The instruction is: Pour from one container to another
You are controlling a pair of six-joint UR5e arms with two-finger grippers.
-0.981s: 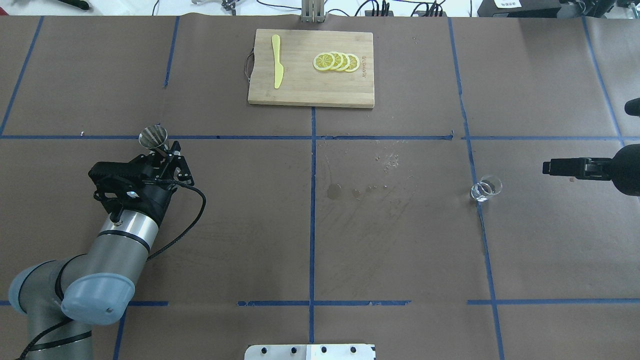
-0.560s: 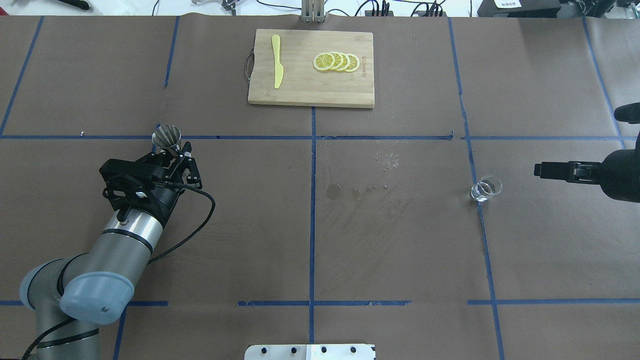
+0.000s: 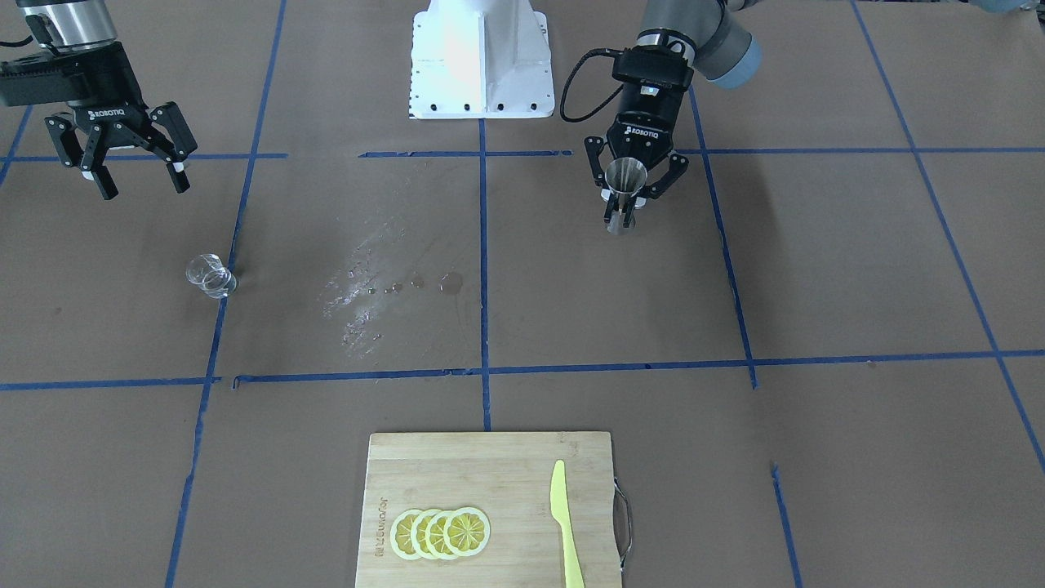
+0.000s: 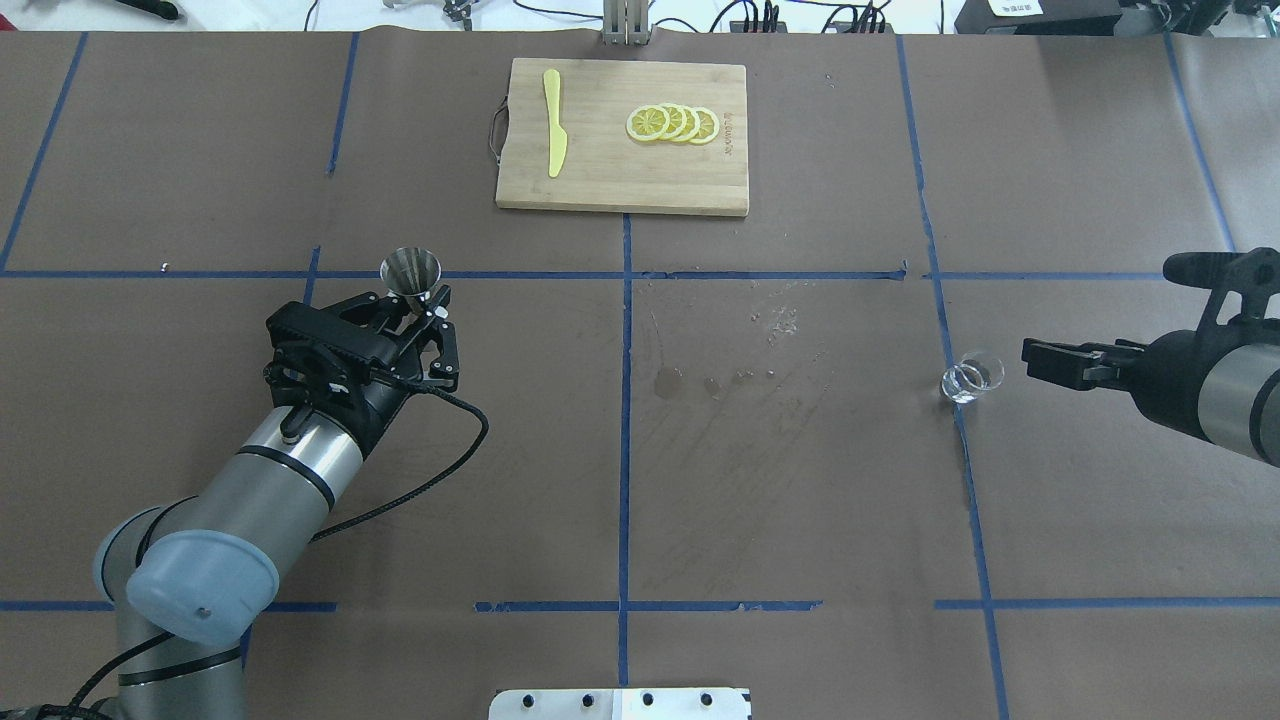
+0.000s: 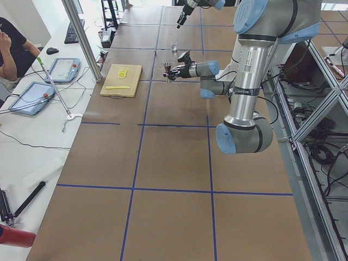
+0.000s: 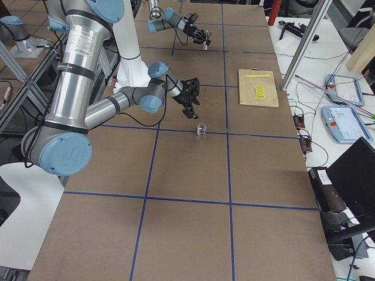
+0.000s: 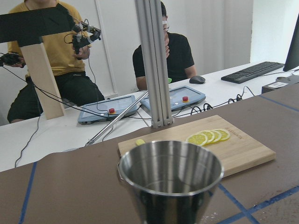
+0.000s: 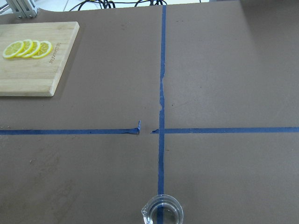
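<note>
A steel jigger (image 4: 411,271) hangs upright above the table's left half, and my left gripper (image 4: 418,300) is shut on its stem. Its wide mouth (image 7: 170,173) fills the left wrist view; from the front the jigger (image 3: 627,180) shows between the black fingers. A small clear glass (image 4: 970,378) stands on a blue tape line at the right. My right gripper (image 3: 143,188) hovers open and empty, apart from the glass (image 3: 211,275) on the side nearer the robot's base. The right wrist view has the glass (image 8: 162,212) at its bottom edge.
A wooden cutting board (image 4: 620,190) at the table's far side bears lemon slices (image 4: 672,123) and a yellow plastic knife (image 4: 553,122). Wet spots (image 4: 715,382) mark the brown paper near the middle. Operators sit beyond the far edge.
My left arm has carried the jigger to the right, toward the table's middle. The right gripper has moved left, closer to the glass. The glass has stayed where it was.
</note>
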